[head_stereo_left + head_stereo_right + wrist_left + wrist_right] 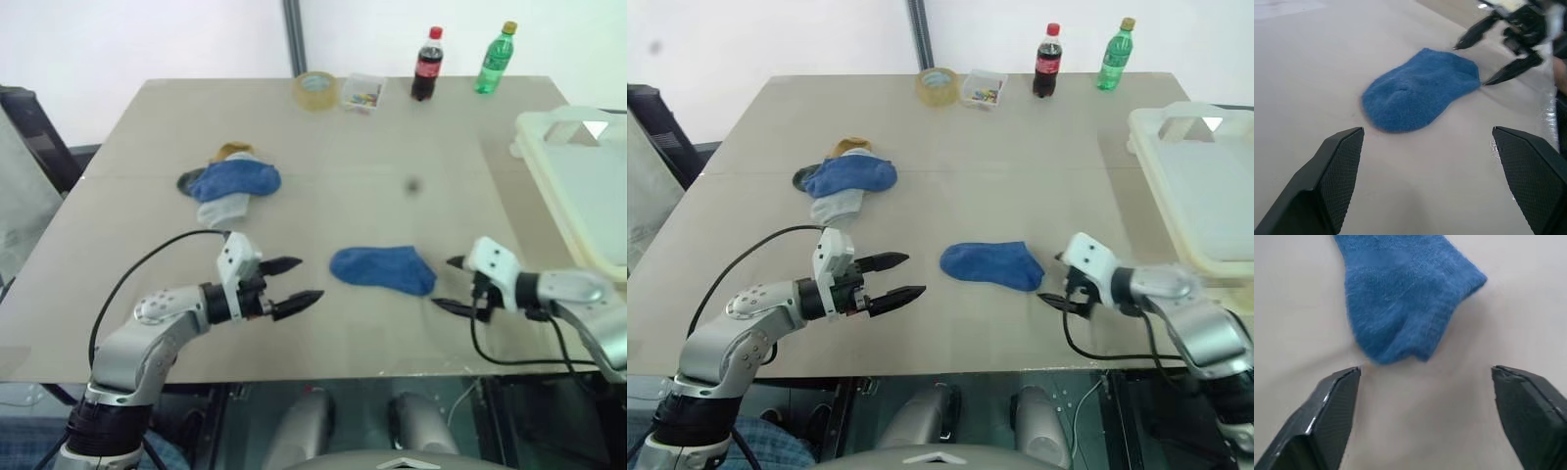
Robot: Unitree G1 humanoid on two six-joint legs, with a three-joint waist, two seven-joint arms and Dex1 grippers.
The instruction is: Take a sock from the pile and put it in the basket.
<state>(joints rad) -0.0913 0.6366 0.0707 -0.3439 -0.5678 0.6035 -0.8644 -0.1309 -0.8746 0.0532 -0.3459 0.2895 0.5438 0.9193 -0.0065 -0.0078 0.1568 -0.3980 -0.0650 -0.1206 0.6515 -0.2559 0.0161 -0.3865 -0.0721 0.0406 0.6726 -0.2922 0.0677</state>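
No writing is readable on the cola bottle (427,64) with its red label, or on the green bottle (495,59), at the table's (323,333) far edge. The left gripper (294,282) points right, fingers spread, empty. The right gripper (453,284) points left, fingers spread, empty. A blue sock (383,268) lies flat between them. The pile (230,182) sits farther back on the left. The basket (578,186) stands at the right edge.

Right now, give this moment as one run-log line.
blue sock: flat on table, between claws | left claw: open | right claw: open, empty | basket: no sock visible
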